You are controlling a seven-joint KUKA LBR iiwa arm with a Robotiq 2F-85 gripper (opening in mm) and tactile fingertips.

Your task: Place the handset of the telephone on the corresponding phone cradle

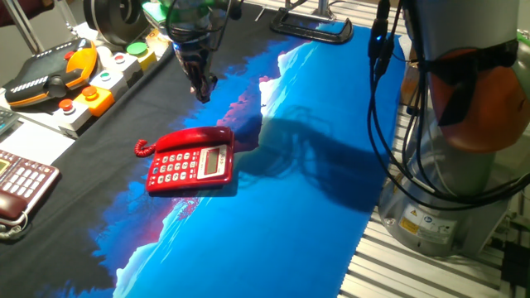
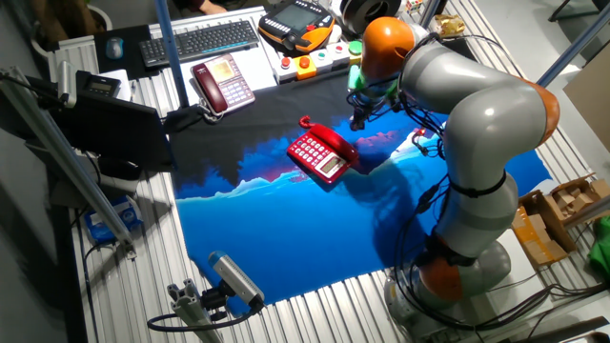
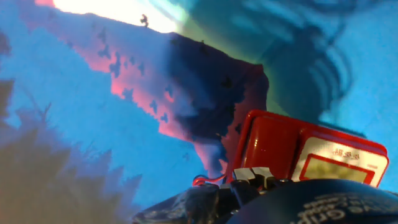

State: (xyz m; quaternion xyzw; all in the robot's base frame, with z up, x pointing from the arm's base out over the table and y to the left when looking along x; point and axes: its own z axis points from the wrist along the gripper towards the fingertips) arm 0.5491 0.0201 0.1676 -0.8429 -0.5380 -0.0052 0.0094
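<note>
Table (image 1: pixel 315 240) surface under a blue printed cloth with a pale jagged pattern carries everything, and a black cloth covers its far-left part. Above it stands the grey robot arm (image 2: pixel 477 143) with orange joint caps, bending over toward the middle of the cloth. On the blue cloth, near the edge of the black one, lies the telephone (image 1: pixel 192 165), bright red with rows of pale buttons and a grey display. The handset (image 1: pixel 195 137) rests lengthwise along the phone cradle (image 1: pixel 228 141) at the phone's far edge, its red coiled cord (image 1: pixel 142 149) curling out at one end. A dark maroon phone (image 2: pixel 222 82) with pale keys sits well apart on the side bench beside a keyboard (image 2: pixel 200 41), and an orange and black pendant (image 1: pixel 51 74) lies near a box of coloured push buttons (image 1: pixel 98 91). The tool (image 1: pixel 201 89) hangs above the table, just beyond the handset and clear of it, holding nothing. Its fingers point downward; they are closed together. In the hand view the red phone body and its display fill the lower right corner.
</note>
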